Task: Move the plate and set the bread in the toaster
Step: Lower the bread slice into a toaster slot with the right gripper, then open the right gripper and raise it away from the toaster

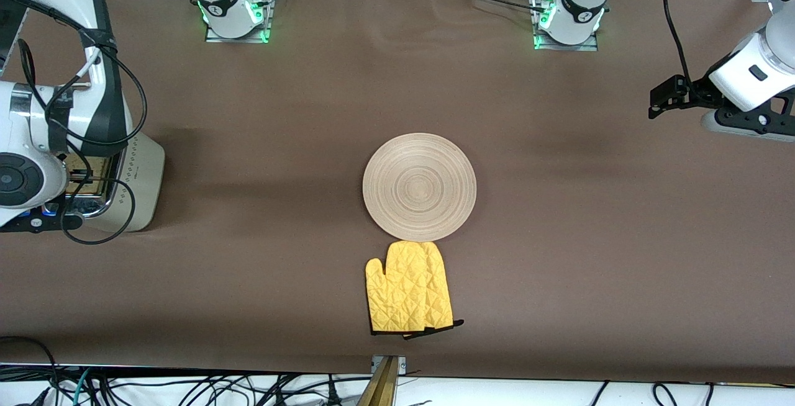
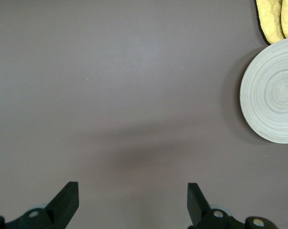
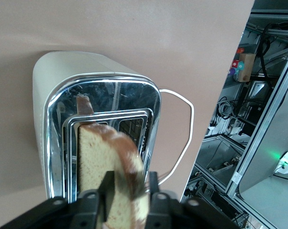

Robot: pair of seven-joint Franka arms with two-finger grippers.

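Observation:
The pale wooden plate [image 1: 419,186] lies flat in the middle of the table and also shows in the left wrist view [image 2: 272,98]. My right gripper [image 3: 130,186] is opening to let go of the slice of bread [image 3: 103,157], which is upright, directly over a slot of the cream toaster [image 3: 53,76]. The bread's lower edge is at the slot's mouth. In the front view the toaster [image 1: 140,189] stands at the right arm's end of the table, mostly hidden under the right arm. My left gripper [image 2: 131,191] is open and empty over bare table at the left arm's end [image 1: 664,99].
A yellow quilted oven mitt [image 1: 408,288] lies nearer to the front camera than the plate, touching its rim; it also shows in the left wrist view [image 2: 275,19]. The toaster's white cord [image 3: 189,119] loops beside it near the table's edge. A brown cloth [image 1: 559,257] covers the table.

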